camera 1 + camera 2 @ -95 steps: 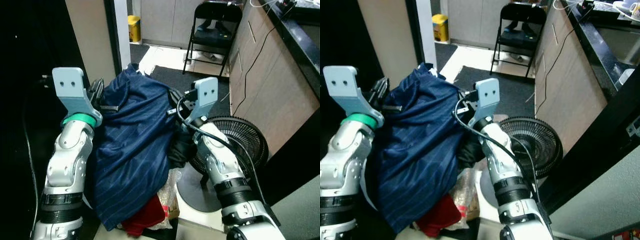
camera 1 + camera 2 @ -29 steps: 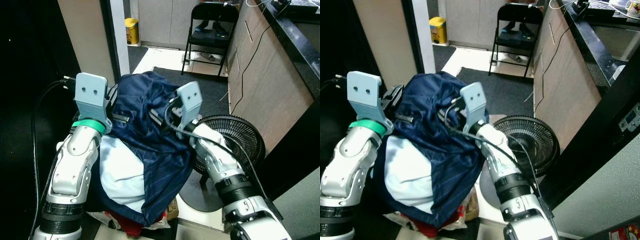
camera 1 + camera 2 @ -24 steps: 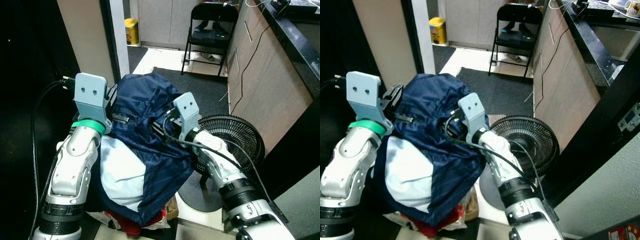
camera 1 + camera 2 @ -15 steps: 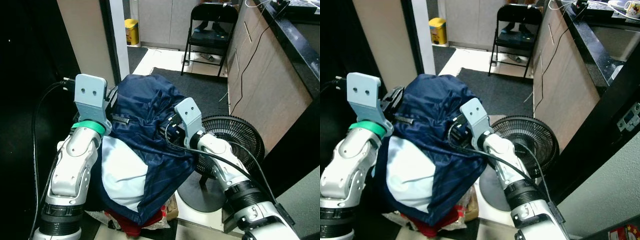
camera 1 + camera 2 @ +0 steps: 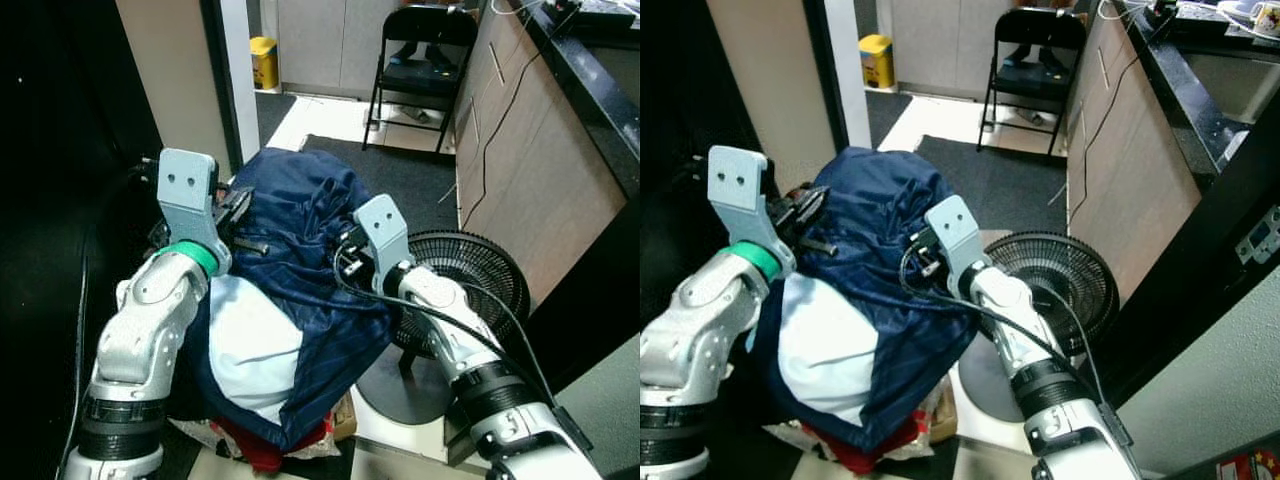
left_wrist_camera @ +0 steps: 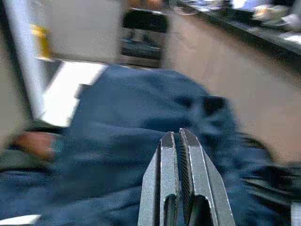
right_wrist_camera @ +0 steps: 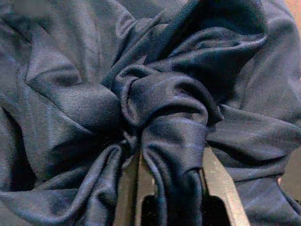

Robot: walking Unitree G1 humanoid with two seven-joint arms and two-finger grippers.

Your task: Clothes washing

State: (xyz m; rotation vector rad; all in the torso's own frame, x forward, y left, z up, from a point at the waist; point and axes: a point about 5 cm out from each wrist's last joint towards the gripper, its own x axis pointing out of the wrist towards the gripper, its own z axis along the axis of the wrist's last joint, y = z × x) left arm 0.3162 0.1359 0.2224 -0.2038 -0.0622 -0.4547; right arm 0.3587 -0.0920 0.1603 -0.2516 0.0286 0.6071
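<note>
Ahead of me lies dark carpet floor [image 5: 400,165] beside a long wooden counter side [image 5: 520,170], with a black folding chair [image 5: 420,60] at the far end and a yellow bin [image 5: 265,60] by the doorway. Close on my right stands a black floor fan [image 5: 470,285]. Between my arms hangs the navy garment [image 5: 300,300], pale lining showing, above red cloth [image 5: 250,450]. My right gripper [image 7: 171,188] is clamped on a bunched fold; my left gripper [image 6: 179,141], fingers pressed together with nothing between them, has turned inward since half a second ago
</note>
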